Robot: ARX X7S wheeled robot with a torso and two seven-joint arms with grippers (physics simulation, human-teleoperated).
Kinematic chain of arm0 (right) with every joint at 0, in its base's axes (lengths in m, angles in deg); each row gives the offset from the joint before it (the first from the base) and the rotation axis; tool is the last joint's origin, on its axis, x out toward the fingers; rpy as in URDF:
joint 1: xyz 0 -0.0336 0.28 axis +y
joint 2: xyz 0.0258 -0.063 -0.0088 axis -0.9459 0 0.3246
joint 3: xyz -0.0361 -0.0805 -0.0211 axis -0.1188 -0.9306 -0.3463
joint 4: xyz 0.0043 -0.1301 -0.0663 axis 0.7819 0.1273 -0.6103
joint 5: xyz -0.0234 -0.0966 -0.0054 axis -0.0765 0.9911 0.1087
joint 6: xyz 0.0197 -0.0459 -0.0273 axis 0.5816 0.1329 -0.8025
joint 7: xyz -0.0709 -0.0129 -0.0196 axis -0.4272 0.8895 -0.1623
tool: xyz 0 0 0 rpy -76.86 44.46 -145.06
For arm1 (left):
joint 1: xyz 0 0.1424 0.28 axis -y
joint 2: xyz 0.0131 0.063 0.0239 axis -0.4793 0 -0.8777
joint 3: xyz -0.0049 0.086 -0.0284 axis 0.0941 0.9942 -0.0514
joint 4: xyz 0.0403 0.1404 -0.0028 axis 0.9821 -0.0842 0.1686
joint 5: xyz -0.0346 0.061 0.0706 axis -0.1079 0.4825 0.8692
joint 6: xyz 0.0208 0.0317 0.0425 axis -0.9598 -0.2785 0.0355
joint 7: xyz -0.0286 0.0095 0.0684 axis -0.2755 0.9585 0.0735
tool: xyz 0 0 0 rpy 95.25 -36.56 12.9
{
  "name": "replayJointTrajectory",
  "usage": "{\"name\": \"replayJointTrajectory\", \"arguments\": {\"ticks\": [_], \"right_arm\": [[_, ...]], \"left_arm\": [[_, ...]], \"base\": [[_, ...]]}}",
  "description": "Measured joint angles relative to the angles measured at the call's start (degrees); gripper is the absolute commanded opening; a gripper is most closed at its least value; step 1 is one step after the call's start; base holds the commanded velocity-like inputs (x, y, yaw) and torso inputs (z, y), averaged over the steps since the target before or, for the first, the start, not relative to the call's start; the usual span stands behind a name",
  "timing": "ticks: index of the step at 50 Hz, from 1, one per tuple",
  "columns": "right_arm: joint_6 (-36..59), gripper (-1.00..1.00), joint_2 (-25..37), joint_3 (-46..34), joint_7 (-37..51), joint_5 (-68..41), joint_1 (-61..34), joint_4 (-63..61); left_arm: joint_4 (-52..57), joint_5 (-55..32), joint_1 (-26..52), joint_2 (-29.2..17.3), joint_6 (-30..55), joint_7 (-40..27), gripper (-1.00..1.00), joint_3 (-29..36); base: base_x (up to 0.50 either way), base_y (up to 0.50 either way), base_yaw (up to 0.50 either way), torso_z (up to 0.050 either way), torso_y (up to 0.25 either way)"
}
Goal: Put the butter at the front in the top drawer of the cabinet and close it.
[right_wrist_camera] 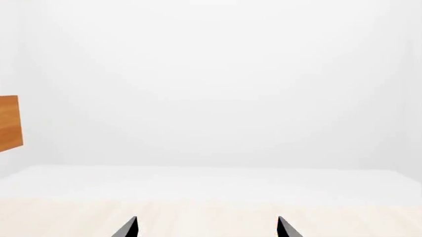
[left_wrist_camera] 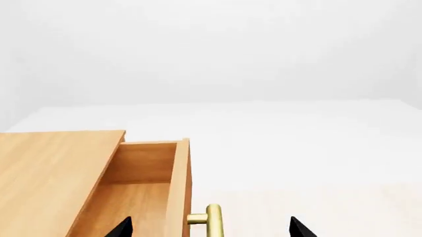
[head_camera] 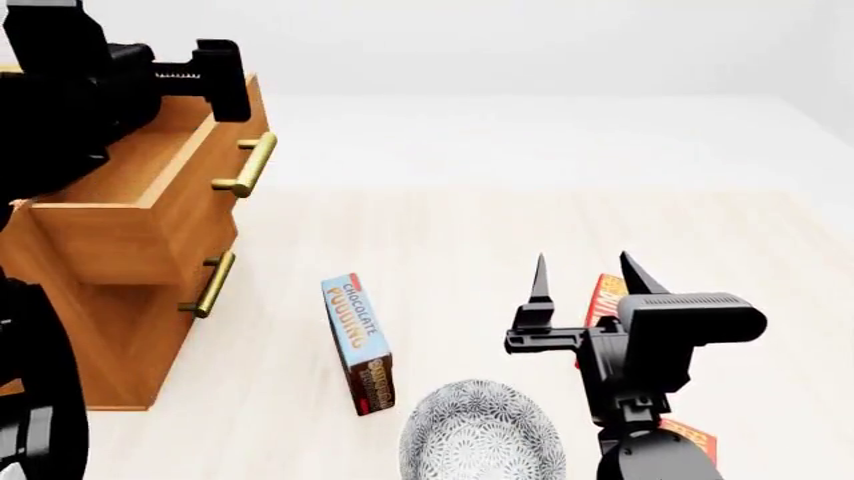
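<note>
The cabinet (head_camera: 120, 320) stands at the left. Its top drawer (head_camera: 134, 215) is pulled out, with its brass handle (head_camera: 247, 165) facing right. My left gripper (head_camera: 214, 85) is open above the drawer's front. In the left wrist view the gripper (left_wrist_camera: 211, 229) has the handle (left_wrist_camera: 212, 219) between its spread fingertips, not touching, and the drawer (left_wrist_camera: 142, 197) looks empty. Two red butter cartons are mostly hidden by my right arm: one (head_camera: 607, 295) behind the gripper, one (head_camera: 687, 437) nearer me. My right gripper (head_camera: 587, 280) is open and empty, fingers pointing up; it also shows in the right wrist view (right_wrist_camera: 207, 228).
A blue chocolate pudding box (head_camera: 358, 340) lies on the floor between the cabinet and my right arm. A grey patterned bowl (head_camera: 481, 435) sits at the front centre. The lower drawer is shut. The cabinet's edge (right_wrist_camera: 10, 123) shows in the right wrist view.
</note>
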Motion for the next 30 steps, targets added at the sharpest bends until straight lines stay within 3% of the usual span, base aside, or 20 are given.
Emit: {"name": "replayJointTrajectory", "arguments": {"ticks": [30], "right_arm": [[-0.42, 1.00, 0.34, -0.84, 0.82, -0.47, -0.68, 1.10]], "left_arm": [[-17.15, -1.02, 7.58, -0.94, 5.87, 1.94, 1.00, 4.08]], "base": [[0.00, 0.00, 0.00, 0.000, 0.000]]}}
